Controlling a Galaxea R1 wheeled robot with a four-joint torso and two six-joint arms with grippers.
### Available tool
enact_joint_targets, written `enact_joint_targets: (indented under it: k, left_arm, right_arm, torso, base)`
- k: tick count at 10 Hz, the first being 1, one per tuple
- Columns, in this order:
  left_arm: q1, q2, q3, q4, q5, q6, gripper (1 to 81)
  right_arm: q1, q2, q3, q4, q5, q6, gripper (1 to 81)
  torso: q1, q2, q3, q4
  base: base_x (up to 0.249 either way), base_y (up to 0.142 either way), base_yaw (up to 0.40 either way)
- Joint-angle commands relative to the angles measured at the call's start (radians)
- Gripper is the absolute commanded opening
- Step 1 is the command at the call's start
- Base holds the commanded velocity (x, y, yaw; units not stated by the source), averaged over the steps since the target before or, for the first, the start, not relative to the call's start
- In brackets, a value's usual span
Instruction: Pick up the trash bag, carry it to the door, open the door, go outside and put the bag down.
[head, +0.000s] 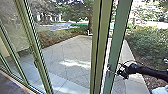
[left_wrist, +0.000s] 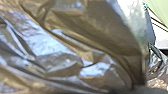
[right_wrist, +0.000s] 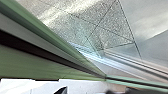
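Head view first, and here comes the right arm (head: 150, 71), dark and nearly level, in from between 3 and 4 o'clock, reaching inward to the green door frame (head: 118, 32). At 4 o'clock the right gripper (head: 121, 72) is up against the edge of that leaning frame, a small metal fitting (head: 108, 71) just beyond; whether it's clamped on anything, there's no telling. A pair of upright posts (head: 97, 50) stands beside the door frame, a narrow gap between them. Paving (head: 67, 51) spreads out beyond the glass, sunlit at 7 o'clock, with a tree (head: 91, 15) at 12 and bushes (head: 147, 37) towards 3.

Over to the left wrist view, and it's all creases and shine: the trash bag (left_wrist: 82, 50), brownish and silvery, bunched in folds right up close to the left wrist's camera. The left gripper's grip on it? Can't tell.

Now the right wrist view: the green frame with its dark strip runs slantwise, close by, the speckled paving past it, and a pale metal sill (right_wrist: 135, 66) crossing near the frame's foot.
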Motion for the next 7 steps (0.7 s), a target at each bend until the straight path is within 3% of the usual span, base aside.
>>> enact_joint_targets:
  k: [1,5,7]
  left_arm:
    - [-0.033,0.000,0.004,-0.010,0.067,0.003,1.0]
    - [-0.031,0.006,0.004,-0.011,0.067,0.003,1.0]
    - [-0.030,0.006,0.006,-0.022,0.067,0.004,1.0]
  right_arm:
    - [0.254,-0.073,-0.027,-0.225,-0.051,-0.074,81.1]
    - [0.246,-0.072,-0.019,-0.364,-0.096,-0.096,81.1]
    - [0.229,-0.081,-0.020,-0.484,-0.116,-0.125,81.1]
  torso:
    - [0.000,0.000,0.000,0.000]
    - [0.001,0.000,0.000,0.000]
    - [0.002,0.001,0.000,0.000]
  base:
    - [0.000,0.000,0.000]
    - [0.000,0.000,0.000]
    - [0.000,0.000,0.000]
